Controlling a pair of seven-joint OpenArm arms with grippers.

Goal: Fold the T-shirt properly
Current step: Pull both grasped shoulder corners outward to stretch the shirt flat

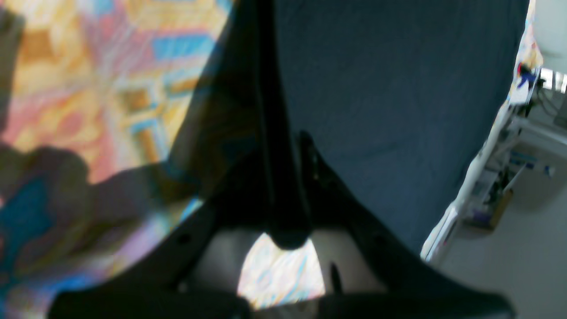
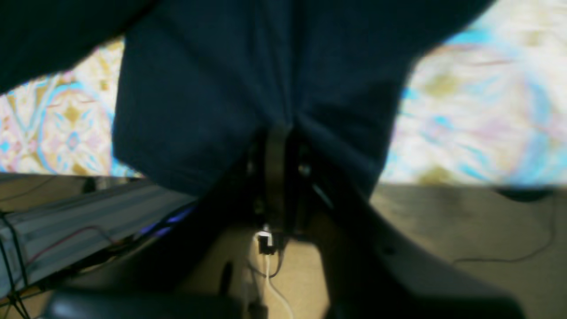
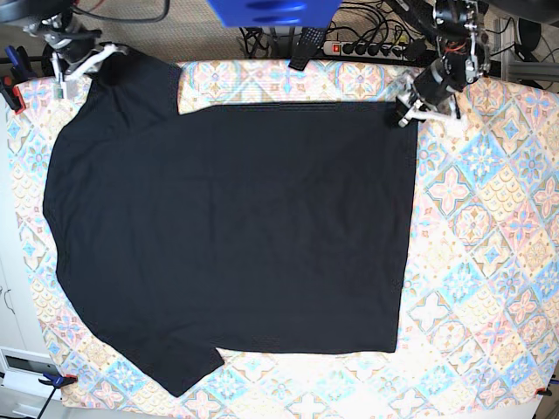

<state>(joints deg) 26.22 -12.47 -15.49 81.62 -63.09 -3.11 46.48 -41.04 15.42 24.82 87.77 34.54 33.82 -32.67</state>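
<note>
The T-shirt is lying spread flat on the patterned tablecloth, covering most of the worktop from the left edge to past the middle. Its hem is running straight down on the right side, and its sleeves are pointing to the far-left and near-left corners.

The left gripper is sitting at the far edge of the worktop, at the shirt's far-right hem corner. Its jaws are closed and pinching that corner. In the left wrist view the left gripper is showing dark fingers pressed together with the black cloth running between them. The view is blurry.

The right gripper is sitting at the far-left corner of the worktop, on the far sleeve. In the right wrist view the right gripper is clamped shut, with the sleeve fabric bunching into the jaws and draping over them. This view is blurry too.

A power strip and cables are lying behind the far edge. A blue object is showing at the top of the base view, but I cannot tell what it is.
</note>
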